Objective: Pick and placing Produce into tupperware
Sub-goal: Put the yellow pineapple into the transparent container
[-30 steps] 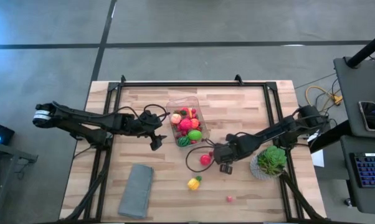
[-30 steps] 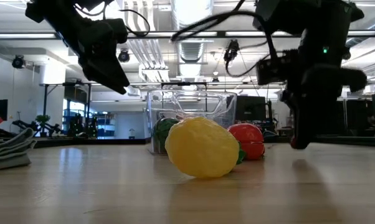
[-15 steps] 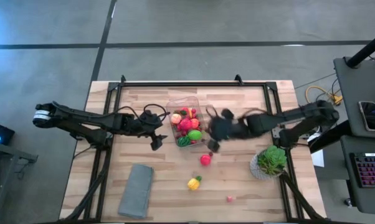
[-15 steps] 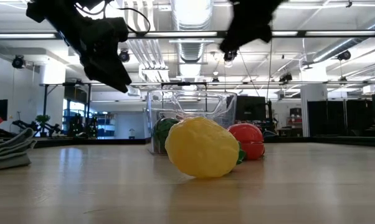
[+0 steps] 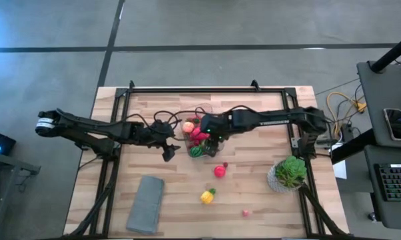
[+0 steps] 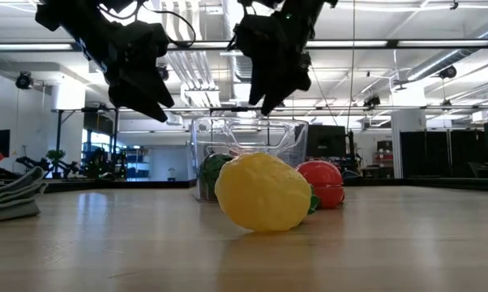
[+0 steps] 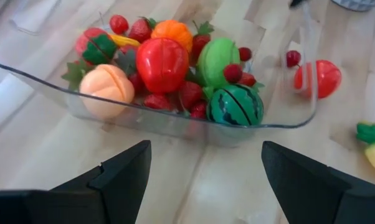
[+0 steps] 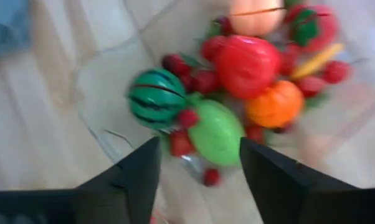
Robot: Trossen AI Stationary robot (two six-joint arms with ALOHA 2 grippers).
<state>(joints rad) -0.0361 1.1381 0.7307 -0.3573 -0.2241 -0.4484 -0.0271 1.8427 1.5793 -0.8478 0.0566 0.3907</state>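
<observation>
Two arms meet at the tupperware [image 5: 199, 137] in the high view: the right gripper [image 5: 210, 135] hangs directly over it, hiding much of the produce inside, while the left gripper [image 5: 168, 148] waits just beside its left wall. Three loose pieces lie nearer the front edge, a red fruit [image 5: 219, 171], a yellow fruit [image 5: 206, 196] and a small pink piece [image 5: 244, 213], with a grey cloth [image 5: 144, 203] and a potted plant [image 5: 290, 172] off to either side.

From table height, the yellow fruit fills the foreground and both grippers hang above the clear container.

The left wrist view shows the contents plainly: a peach [image 7: 106, 90], red tomato [image 7: 162, 63], green fruit [image 7: 216, 61] and small watermelon [image 7: 237, 106], seen between widely spread fingers [image 7: 116, 177].

Through the right wrist view, the fingers [image 8: 132, 180] are parted and empty over the green fruit.
</observation>
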